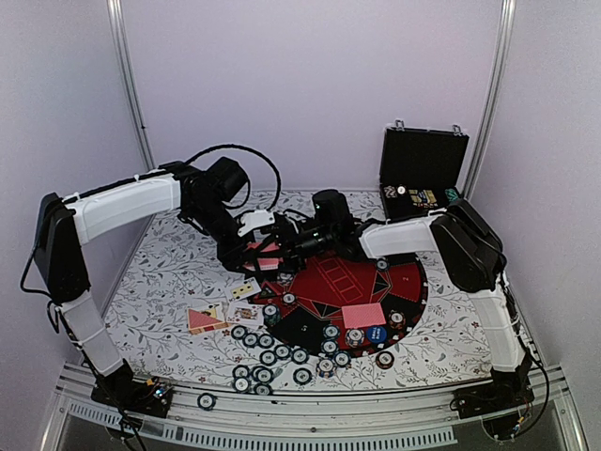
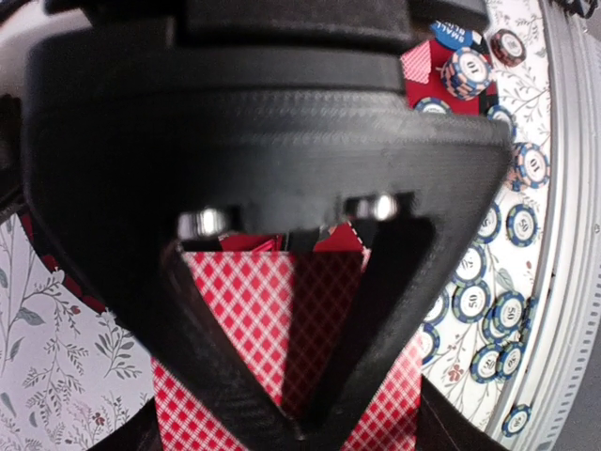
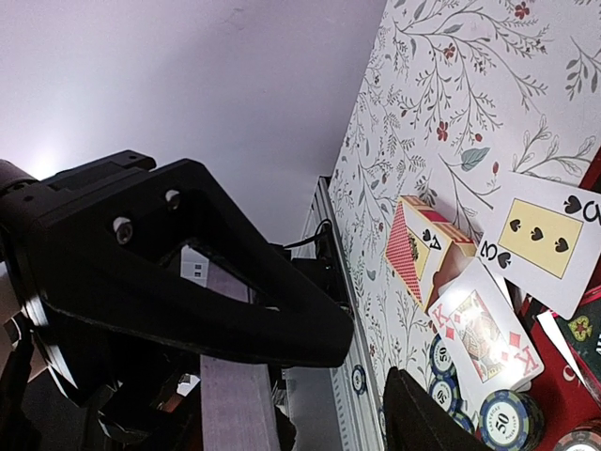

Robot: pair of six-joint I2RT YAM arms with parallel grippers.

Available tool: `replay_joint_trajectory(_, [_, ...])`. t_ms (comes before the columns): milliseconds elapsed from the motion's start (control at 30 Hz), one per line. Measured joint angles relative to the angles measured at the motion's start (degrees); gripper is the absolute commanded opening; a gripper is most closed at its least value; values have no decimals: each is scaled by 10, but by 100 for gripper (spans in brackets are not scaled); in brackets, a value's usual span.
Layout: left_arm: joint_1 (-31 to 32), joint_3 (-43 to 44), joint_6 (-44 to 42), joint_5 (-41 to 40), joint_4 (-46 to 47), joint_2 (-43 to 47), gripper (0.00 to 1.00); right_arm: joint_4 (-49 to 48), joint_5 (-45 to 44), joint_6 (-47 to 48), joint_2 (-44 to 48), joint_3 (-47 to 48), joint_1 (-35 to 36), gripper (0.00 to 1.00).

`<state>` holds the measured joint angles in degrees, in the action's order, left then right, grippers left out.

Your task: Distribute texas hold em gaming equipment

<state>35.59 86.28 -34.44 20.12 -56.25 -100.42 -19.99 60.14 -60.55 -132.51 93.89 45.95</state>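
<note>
The left gripper (image 2: 296, 425) has its 2 fingers held apart by a deck of red-checked cards (image 2: 246, 310). It holds the deck above the far-left edge of the round red-and-black mat (image 1: 404, 287). The right gripper (image 1: 289, 242) reaches in from the right and sits just beside that deck. Its fingers (image 3: 207, 272) are spread apart, and whether they touch a card cannot be told.

On the floral tablecloth (image 1: 160, 282) left of the mat lie a face-up 3 of spades (image 3: 540, 240) and a face-up king (image 3: 484, 331), with a red card box (image 3: 418, 249) just beside them. Striped-edge chips (image 1: 272, 355) are strewn along the mat's near edge and out onto the cloth. 1 lone chip (image 1: 206, 401) sits at the table's front edge, apart from the others. A pink card (image 1: 364, 315) lies face down on the mat, with a blue button disc (image 1: 376, 334) just beside it. The black case (image 1: 423, 174) stands open at the far right of the table.
</note>
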Motion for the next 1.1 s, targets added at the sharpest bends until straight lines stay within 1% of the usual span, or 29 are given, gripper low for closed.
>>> replay_joint_trajectory(233, [0, 0, 0, 0, 0, 0, 15, -33, 4, -4, 14, -32, -8, 47])
replay_joint_trajectory(667, [0, 0, 0, -9, 0, 0, 15, -37, 7, -2, 35, -58, -23, 31])
replay_joint_trajectory(767, [0, 0, 0, -11, 0, 0, 14, -37, 7, -2, 45, -70, -28, 25])
replay_joint_trajectory(967, [0, 0, 0, -11, 1, 0, 14, -35, 7, -1, 64, -87, -38, 16])
replay_joint_trajectory(1100, [0, 0, 0, -11, 1, 0, 14, -32, 7, 1, 74, -97, -45, 8])
